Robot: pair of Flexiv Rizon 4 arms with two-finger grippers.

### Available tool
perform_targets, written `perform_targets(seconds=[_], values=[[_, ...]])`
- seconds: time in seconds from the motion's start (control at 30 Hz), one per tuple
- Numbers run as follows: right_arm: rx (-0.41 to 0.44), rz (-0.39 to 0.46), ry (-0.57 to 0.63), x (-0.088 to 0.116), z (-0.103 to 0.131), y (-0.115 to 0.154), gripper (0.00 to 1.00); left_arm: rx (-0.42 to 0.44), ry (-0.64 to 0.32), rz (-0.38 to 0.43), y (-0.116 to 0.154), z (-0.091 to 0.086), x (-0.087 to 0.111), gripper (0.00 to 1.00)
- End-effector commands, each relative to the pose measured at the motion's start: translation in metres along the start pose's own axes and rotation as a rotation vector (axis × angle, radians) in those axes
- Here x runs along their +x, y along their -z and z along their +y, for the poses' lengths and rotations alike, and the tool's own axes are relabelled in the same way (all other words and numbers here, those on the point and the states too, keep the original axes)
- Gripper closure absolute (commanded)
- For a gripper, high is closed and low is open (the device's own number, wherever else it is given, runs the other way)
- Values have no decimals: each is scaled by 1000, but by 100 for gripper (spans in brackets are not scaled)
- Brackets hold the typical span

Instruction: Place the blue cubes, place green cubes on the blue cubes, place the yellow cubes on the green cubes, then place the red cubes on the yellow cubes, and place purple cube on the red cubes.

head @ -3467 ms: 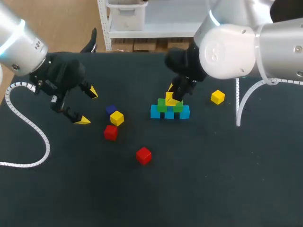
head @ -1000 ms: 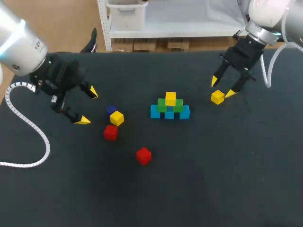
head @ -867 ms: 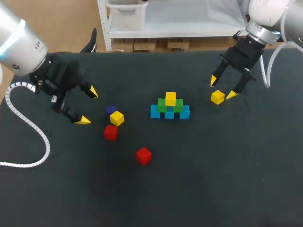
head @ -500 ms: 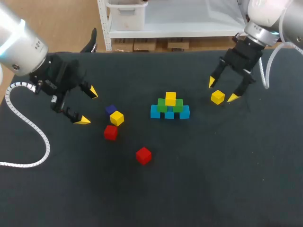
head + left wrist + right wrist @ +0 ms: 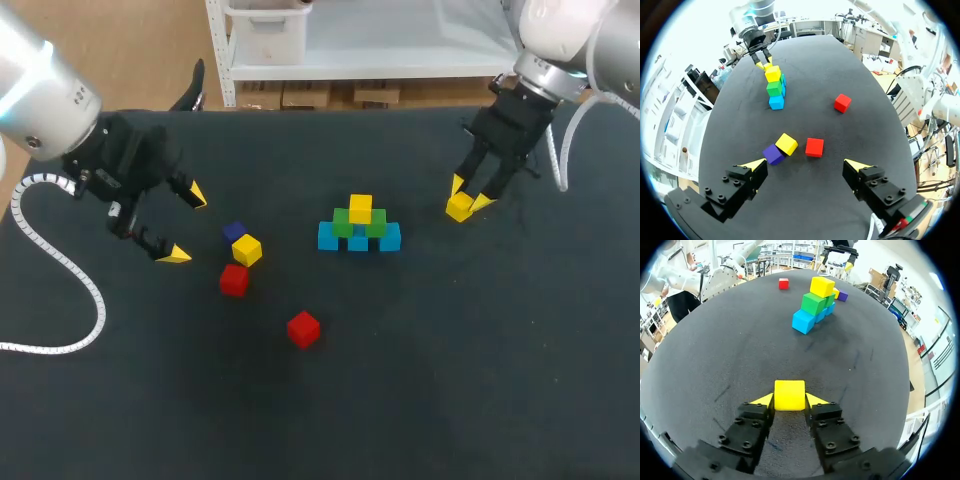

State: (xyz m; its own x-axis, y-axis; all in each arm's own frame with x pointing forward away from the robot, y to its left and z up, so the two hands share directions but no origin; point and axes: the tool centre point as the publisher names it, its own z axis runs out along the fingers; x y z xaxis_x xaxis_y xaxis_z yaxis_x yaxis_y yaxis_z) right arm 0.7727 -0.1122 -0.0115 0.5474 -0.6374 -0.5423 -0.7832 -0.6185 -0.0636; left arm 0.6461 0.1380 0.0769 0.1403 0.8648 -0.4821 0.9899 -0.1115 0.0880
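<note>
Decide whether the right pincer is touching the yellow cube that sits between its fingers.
Touching. The right wrist view shows the two yellow tips of the right pincer pressed against opposite sides of the yellow cube, with no gap on either side.

1. I'm seeing the stack (image 5: 358, 228) go blue base, green middle, yellow top.
2. Right of the stack: loose yellow cube (image 5: 459, 208), same yellow as my right gripper (image 5: 469, 194) tips.
3. Left of the stack: purple cube (image 5: 235, 232), second yellow cube (image 5: 246, 249), red cube (image 5: 233, 280), farther red cube (image 5: 303, 328).
4. Table (image 5: 450, 380) is plain black.
</note>
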Motion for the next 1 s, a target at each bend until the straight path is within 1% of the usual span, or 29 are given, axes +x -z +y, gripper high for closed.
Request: perform_targets(seconds=[0.03, 0.13, 0.2, 0.3, 0.4, 0.43, 0.5, 0.57, 0.6, 0.7, 0.8, 1.0], values=[[18, 14, -17, -5, 8, -2, 100, -2, -4, -5, 0, -1, 2, 0], [48, 15, -87, -5, 12, 3, 100, -2, -4, -5, 0, -1, 2, 0], [84, 3, -167, -6, 14, 8, 100, -2, -4, -5, 0, -1, 2, 0], [157, 20, -291, -11, 17, 19, 100, -2, -4, -5, 0, -1, 2, 0], [236, 73, -388, -22, 20, 31, 100, -2, -4, -5, 0, -1, 2, 0], [269, 64, -420, -26, 21, 35, 100, -2, -4, -5, 0, -1, 2, 0], [321, 82, -488, -33, 22, 42, 100, -2, -4, -5, 0, -1, 2, 0], [367, 70, -551, -40, 23, 46, 100, -2, -4, -5, 0, -1, 2, 0], [386, 80, -576, -45, 24, 47, 100, -2, -4, -5, 0, -1, 2, 0], [441, 82, -626, -61, 25, 47, 100, -2, -4, -5, 0, -1, 2, 0], [481, 80, -649, -76, 25, 43, 100, -2, -4, -5, 0, -1, 2, 0], [530, 79, -703, -104, 24, 31, 100, -2, -4, -5, 0, -1, 2, 0]])
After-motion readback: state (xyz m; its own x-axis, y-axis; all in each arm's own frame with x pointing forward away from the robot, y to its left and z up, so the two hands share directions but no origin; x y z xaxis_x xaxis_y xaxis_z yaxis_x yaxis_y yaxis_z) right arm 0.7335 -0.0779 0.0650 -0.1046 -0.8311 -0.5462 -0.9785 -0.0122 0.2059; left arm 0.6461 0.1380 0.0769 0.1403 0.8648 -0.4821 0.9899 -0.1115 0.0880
